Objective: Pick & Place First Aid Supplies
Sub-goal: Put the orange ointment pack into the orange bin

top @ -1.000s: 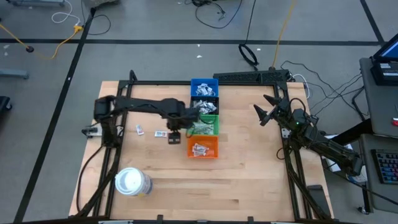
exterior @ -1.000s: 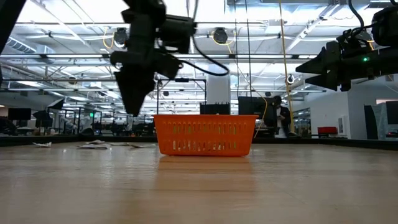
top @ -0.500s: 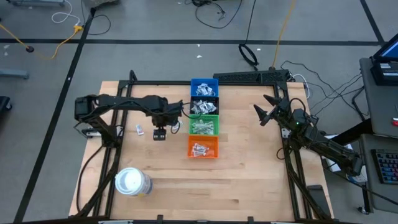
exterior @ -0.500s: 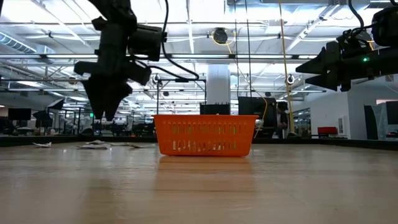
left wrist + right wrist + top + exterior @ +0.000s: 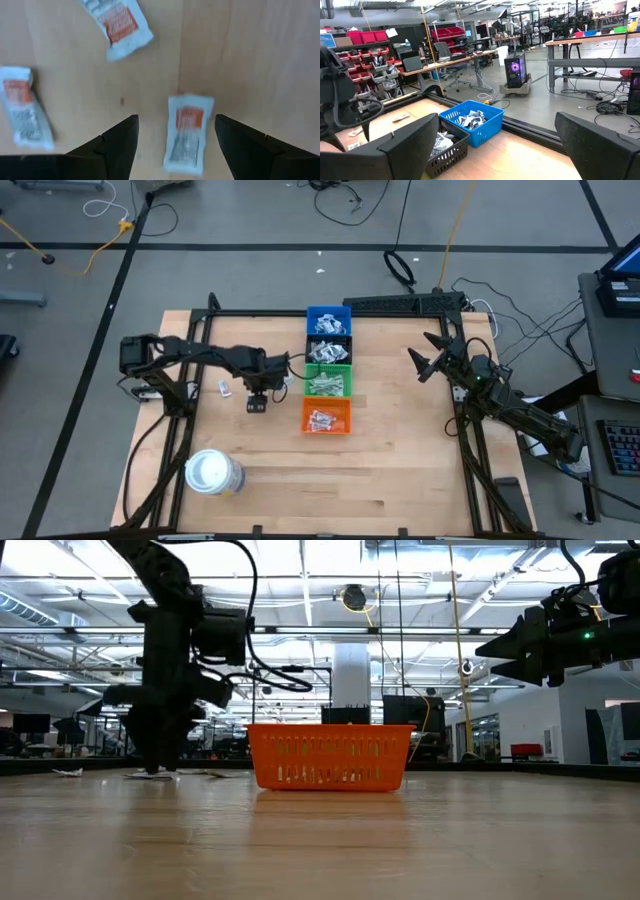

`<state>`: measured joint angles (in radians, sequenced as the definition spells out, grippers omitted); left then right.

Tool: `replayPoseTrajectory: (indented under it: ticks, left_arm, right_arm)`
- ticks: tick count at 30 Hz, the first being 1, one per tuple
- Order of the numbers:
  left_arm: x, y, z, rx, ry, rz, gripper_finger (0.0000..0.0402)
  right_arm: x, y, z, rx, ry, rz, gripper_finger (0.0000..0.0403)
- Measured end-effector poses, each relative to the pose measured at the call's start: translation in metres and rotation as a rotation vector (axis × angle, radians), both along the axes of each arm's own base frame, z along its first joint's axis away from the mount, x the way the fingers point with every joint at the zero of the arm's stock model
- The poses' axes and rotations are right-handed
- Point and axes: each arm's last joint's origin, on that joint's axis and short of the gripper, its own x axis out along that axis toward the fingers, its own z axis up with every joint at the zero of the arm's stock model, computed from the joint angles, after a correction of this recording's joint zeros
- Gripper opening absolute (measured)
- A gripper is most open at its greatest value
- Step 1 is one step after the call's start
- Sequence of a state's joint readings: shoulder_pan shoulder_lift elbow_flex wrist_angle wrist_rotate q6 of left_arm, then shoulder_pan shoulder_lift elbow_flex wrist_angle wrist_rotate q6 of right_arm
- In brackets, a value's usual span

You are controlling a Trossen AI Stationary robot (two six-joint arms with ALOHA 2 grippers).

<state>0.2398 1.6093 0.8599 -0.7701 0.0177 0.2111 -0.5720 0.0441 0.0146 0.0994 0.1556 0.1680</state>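
West of the orange bin (image 5: 326, 417) you have bare table, cluttered only by loose packets (image 5: 186, 134) under the left gripper (image 5: 257, 403).

I see left gripper (image 5: 257, 404) low over table (image 5: 400, 470), left of the bins (image 5: 328, 370) | one packet (image 5: 186, 134) between its fingers (image 5: 117, 145), two packets (image 5: 120, 22) beside | tub (image 5: 213, 472) near front-left corner | right gripper (image 5: 425, 356) raised at right.
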Motion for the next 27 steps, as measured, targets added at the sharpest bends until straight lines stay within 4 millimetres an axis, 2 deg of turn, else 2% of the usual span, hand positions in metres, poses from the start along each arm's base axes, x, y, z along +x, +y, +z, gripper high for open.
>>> replayPoseTrajectory:
  ticks: [5, 8, 11, 19, 20, 23, 27]
  left_arm:
    - [-0.002, -0.001, -0.008, 0.001, -0.034, 0.001, 0.0268]
    - [-0.004, -0.002, -0.01, -0.019, -0.034, -0.002, 0.0248]
    - [-0.005, -0.003, -0.011, -0.039, -0.031, -0.009, 0.0197]
    - [-0.004, -0.003, -0.012, -0.001, -0.033, 0.042, 0.0023]
    - [-0.004, -0.003, -0.012, 0.0, -0.034, 0.042, 0.0013]
    - [-0.004, -0.005, -0.01, 0.005, -0.024, 0.033, 0.0011]
    - [-0.007, -0.007, 0.002, -0.02, 0.014, 0.039, 0.0004]
  right_arm:
    - [0.0, 0.0, 0.0, 0.0, 0.0, 0.0, 0.0393]
    - [0.0, 0.0, 0.0, 0.0, 0.001, 0.0, 0.0393]
    - [0.0, 0.0, 0.0, 0.0, 0.0, 0.0, 0.0393]
    - [0.0, 0.0, 0.0, 0.0, 0.0, 0.0, 0.0393]
    - [0.0, 0.0, 0.0, 0.0, 0.0, 0.0, 0.0393]
    - [0.0, 0.0, 0.0, 0.0, 0.0, 0.0, 0.0393]
    - [0.0, 0.0, 0.0, 0.0, 0.0, 0.0, 0.0393]
